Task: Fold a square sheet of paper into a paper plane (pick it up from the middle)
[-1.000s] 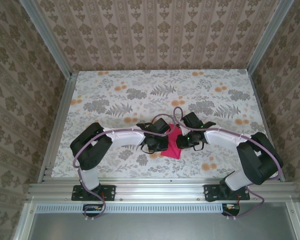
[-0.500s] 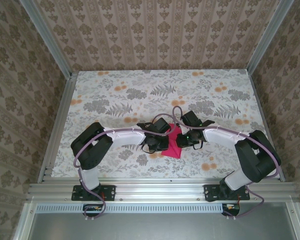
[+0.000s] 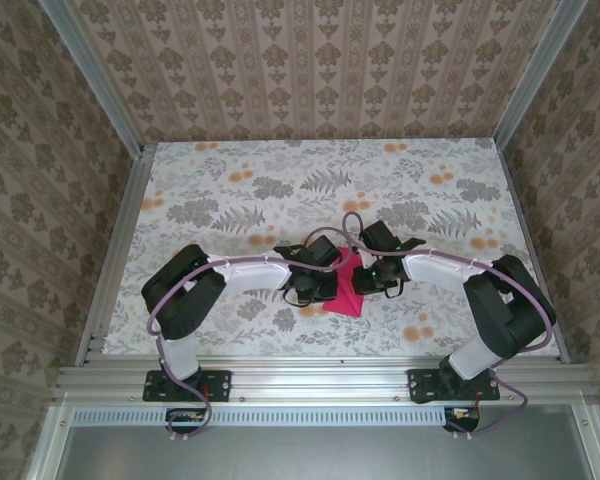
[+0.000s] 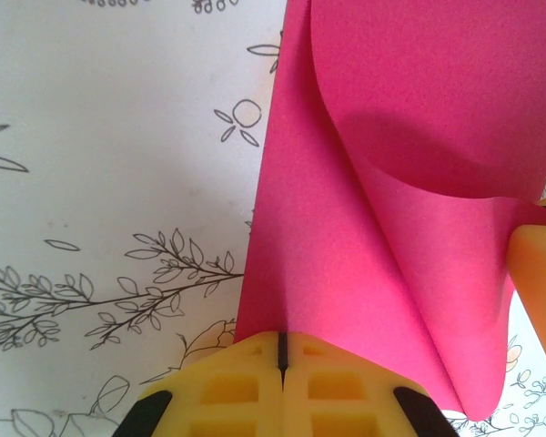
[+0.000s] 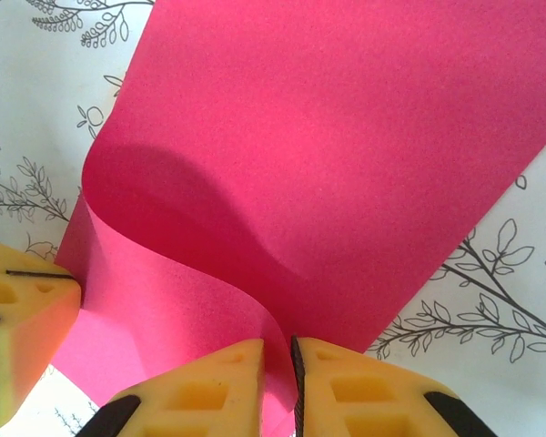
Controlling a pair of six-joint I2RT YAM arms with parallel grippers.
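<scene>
The paper (image 3: pixel 346 296) is plain magenta-pink and unmarked. It sits just toward 6 o'clock of the middle of the desk (image 3: pixel 230 190). Part lies flat, while the rest lifts and curls over it in a smooth, uncreased bend.

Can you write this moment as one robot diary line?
left gripper: shut on pink paper sheet | right gripper: part open around same sheet | sheet: curled between them

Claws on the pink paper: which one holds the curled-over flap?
The right claw: the paper bends over in a loop and runs into its grip. The left claw pinches the flatter lower layer instead.
</scene>
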